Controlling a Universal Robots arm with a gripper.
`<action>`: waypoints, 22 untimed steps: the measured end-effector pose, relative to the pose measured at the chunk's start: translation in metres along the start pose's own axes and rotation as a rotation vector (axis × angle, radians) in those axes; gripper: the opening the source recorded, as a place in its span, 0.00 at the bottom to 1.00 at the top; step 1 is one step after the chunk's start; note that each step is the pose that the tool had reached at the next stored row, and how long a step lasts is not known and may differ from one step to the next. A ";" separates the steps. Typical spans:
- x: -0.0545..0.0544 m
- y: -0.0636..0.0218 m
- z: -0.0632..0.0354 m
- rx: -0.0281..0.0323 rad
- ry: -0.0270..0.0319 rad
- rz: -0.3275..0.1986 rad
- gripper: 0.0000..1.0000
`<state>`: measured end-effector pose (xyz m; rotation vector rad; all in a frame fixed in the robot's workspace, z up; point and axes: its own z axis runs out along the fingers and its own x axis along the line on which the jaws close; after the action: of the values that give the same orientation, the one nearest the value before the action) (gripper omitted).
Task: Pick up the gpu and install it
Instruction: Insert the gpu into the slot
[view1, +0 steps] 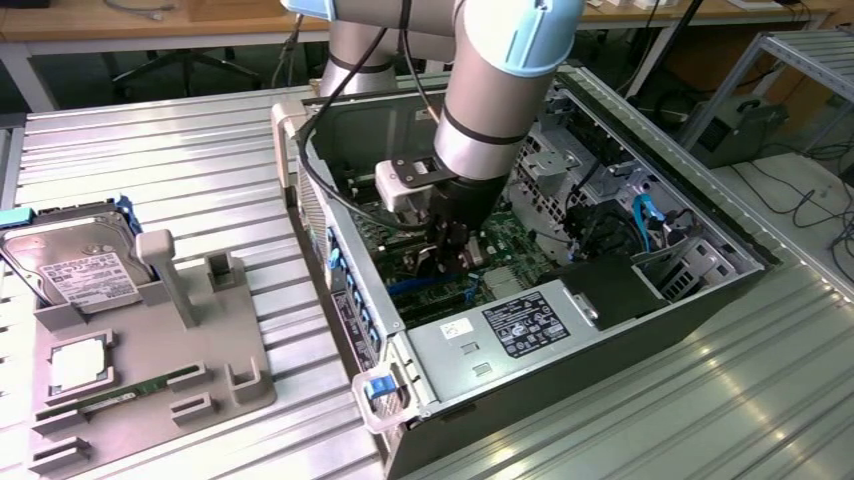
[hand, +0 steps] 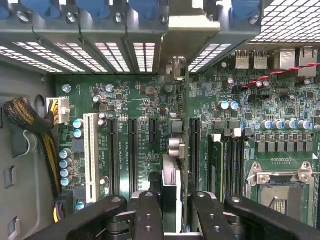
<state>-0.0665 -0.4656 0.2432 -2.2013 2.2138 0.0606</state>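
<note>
The arm is reaching down into the open computer case (view1: 627, 150), which is lying on its side on the metal table (view1: 174, 150). In the exterior view the gripper (view1: 447, 262) is standing low over the green motherboard (view1: 514, 240), just above the silver power supply (view1: 514, 325).

In the wrist view the gpu (hand: 181, 125) is appearing edge-on, as a thin dark card running away from the camera between the two black fingers (hand: 150, 215). The fingers are closing on its near end, one on each flat side, so the gripper is holding the card upright. The silver bracket (hand: 192, 22) of the card is sitting at the far end, against the slotted back wall of the case, between the blue clips (hand: 95, 6). The lower edge of the card is lying along the board, beside a black expansion slot (hand: 195, 145) and well apart from the white slot (hand: 91, 157). I cannot tell whether the card is fully pressed in.

On the exterior view's left, a grey holder tray (view1: 147, 390) is carrying a hard drive (view1: 74, 265) and a green memory stick (view1: 120, 392).
</note>
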 end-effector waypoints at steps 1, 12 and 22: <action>0.000 0.0001 0.0007 -0.0004 0.0001 0.000 0.28; 0.000 0.0025 0.0073 -0.0012 0.0010 0.000 0.28; 0.001 0.0030 0.0122 -0.0015 0.0005 0.000 0.28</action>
<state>-0.0696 -0.4657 0.2310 -2.2023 2.2148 0.0618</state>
